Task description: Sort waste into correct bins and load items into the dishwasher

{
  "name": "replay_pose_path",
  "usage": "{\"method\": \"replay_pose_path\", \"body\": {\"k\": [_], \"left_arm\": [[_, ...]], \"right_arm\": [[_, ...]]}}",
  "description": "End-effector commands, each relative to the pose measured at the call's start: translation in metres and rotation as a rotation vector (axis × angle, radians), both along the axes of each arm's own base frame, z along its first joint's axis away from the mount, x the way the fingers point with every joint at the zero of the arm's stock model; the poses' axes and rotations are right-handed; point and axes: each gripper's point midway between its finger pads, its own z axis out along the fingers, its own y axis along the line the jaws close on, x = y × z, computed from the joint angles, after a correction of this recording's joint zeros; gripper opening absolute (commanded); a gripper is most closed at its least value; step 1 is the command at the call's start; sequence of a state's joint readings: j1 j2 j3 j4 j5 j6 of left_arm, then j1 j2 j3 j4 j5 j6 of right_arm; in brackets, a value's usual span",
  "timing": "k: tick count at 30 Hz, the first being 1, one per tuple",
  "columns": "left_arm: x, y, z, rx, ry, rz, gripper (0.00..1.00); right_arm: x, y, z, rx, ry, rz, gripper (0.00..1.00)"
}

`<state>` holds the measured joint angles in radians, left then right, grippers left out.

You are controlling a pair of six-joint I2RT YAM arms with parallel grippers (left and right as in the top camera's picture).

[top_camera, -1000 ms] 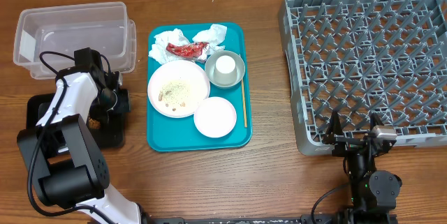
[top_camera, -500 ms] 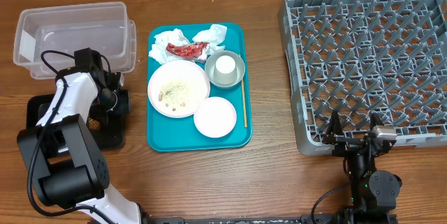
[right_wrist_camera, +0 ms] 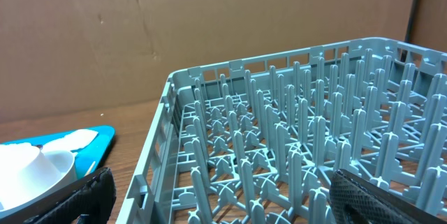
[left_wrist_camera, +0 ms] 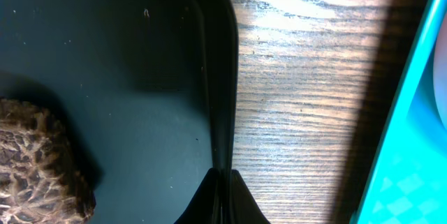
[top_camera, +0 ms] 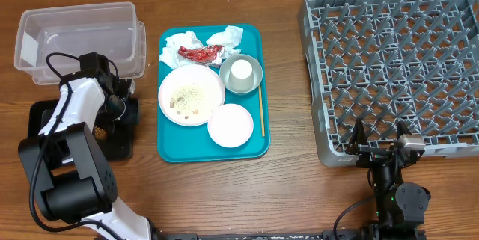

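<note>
The left end effector (left_wrist_camera: 223, 190) is pressed together right at the black tray's (left_wrist_camera: 105, 56) rim; I cannot tell if it pinches it. The lump (left_wrist_camera: 35, 161) lies inside. A sideways pull could drag or tip the tray and spill the lump. The right end effector (top_camera: 379, 134) is spread and empty beside the rack (top_camera: 389, 45).

Brown lump (left_wrist_camera: 35, 165) in black tray (left_wrist_camera: 140, 77)
</note>
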<state>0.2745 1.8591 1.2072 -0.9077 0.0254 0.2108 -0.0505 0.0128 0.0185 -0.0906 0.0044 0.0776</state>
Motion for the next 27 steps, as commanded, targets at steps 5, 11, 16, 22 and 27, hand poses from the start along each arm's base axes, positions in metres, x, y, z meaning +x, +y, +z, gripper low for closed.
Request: {"method": "replay_pose_path", "body": {"k": [5,11,16,22,27], "left_arm": [[0.002,-0.005,0.0,-0.021,0.002,-0.042,0.04],[0.003,-0.005,0.0,-0.021,0.002,-0.023,0.45],[-0.001,-0.008,0.001,-0.038,0.015,-0.016,0.52],[0.011,-0.013,0.021,-0.077,-0.008,-0.018,0.56],[0.027,-0.011,0.063,-0.083,-0.033,-0.019,0.58]], "right_arm": [[0.0,0.0,-0.001,-0.003,-0.006,0.001,1.0],[0.0,0.0,-0.001,-0.003,-0.006,0.001,1.0],[0.0,0.0,-0.001,-0.003,-0.006,0.001,1.0],[0.0,0.0,-0.001,-0.003,-0.006,0.001,1.0],[0.0,0.0,-0.001,-0.003,-0.006,0.001,1.0]]}}
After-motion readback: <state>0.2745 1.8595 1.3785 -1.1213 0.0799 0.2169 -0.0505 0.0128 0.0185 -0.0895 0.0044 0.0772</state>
